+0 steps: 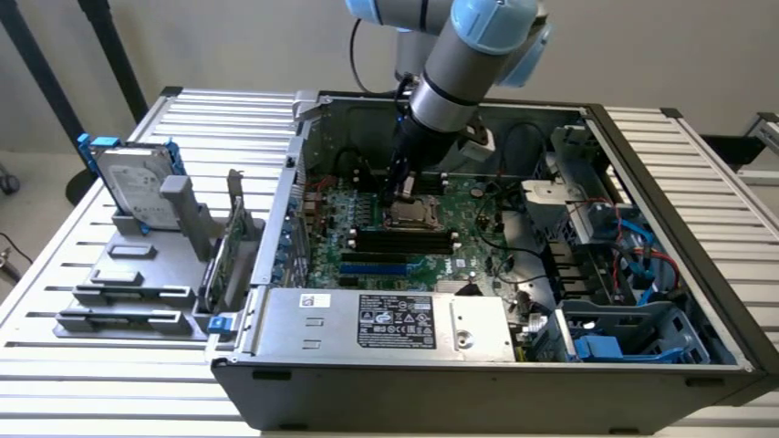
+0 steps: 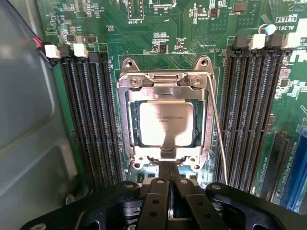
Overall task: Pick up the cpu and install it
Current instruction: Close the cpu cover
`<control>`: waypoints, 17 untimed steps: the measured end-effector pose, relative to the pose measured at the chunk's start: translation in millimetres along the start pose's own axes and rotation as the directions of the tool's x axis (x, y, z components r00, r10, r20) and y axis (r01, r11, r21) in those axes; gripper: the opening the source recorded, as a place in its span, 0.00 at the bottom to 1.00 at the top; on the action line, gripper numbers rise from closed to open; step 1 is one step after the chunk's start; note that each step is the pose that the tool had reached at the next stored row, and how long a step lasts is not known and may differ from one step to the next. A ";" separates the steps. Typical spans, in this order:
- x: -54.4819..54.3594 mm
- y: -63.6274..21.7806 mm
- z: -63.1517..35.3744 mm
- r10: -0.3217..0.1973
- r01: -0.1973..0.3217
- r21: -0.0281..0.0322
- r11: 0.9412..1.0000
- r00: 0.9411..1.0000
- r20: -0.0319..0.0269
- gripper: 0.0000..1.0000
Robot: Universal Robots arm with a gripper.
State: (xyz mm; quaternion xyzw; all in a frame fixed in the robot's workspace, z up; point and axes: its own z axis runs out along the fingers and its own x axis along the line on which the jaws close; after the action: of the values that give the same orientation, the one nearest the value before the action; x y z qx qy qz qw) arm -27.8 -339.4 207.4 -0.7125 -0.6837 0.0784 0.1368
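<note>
The cpu (image 2: 165, 122), a silvery square chip, lies flat inside the metal socket frame (image 2: 125, 120) on the green motherboard (image 2: 158, 28). My gripper (image 2: 169, 165) hovers just over the frame's near edge, its two dark fingers (image 2: 159, 191) pressed together with nothing between them. They cast a shadow onto the chip. In the exterior view the gripper (image 1: 406, 189) reaches down at a slant inside the open computer case, directly above the socket with the cpu (image 1: 411, 216).
Dark memory slots (image 2: 91, 120) flank the socket on both sides, and a thin wire lever (image 2: 217, 129) runs along one side of the frame. The case wall (image 1: 292, 173), power supply (image 1: 378, 319) and cables (image 1: 608, 228) surround the board. A hard drive (image 1: 134, 187) stands on a grey rack outside.
</note>
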 end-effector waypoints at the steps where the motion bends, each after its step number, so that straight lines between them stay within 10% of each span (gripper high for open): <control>1: -0.4 -1.2 -1.3 0.000 0.000 0.001 1.000 1.000 0.000 0.11; 17: -6.7 -30.9 -4.1 -0.001 0.001 0.011 1.000 1.000 -0.007 0.11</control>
State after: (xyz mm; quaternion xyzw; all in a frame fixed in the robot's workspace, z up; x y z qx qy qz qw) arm -56.5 -345.6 220.2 -0.7116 -0.6833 0.0793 0.1431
